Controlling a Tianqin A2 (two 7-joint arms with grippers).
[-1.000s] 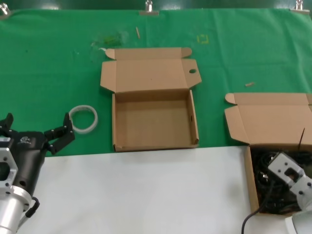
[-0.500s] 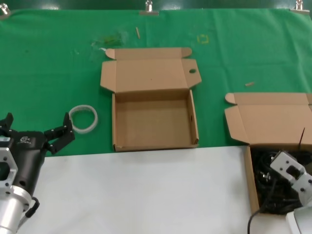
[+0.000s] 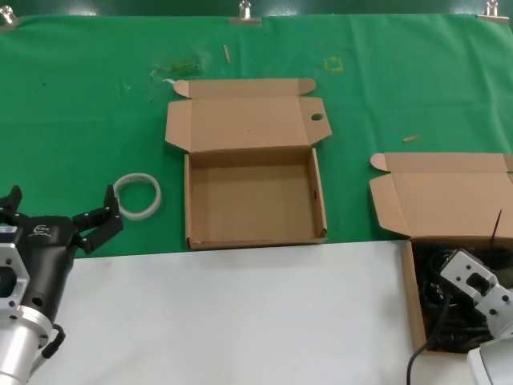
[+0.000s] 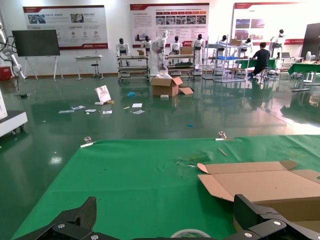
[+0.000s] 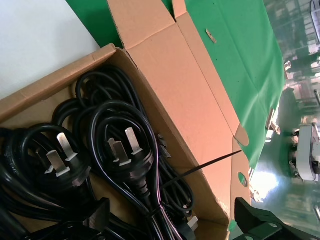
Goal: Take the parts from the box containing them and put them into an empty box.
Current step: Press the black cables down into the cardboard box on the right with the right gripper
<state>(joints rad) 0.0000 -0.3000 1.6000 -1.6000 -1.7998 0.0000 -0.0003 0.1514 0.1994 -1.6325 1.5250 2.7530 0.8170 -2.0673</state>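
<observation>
1. We are at the pick-up step: our right gripper (image 3: 473, 281) hangs over the source box (image 3: 449, 192) at the table's 4 o'clock, just above the power cords (image 5: 120, 150). In the right wrist view its fingers (image 5: 260, 225) stand spread, holding nothing.
2. The cords lie coiled in that box, plug prongs up.
3. The empty box (image 3: 252, 233), oval hole in its lid, waits near 12 o'clock.
4. Our left gripper (image 3: 60, 216) idles at 8 o'clock, spread wide, beside a white ring (image 3: 136, 196).
5. Next, we judge, comes a descent onto one plug, closing there, then a carry toward 11 o'clock.
</observation>
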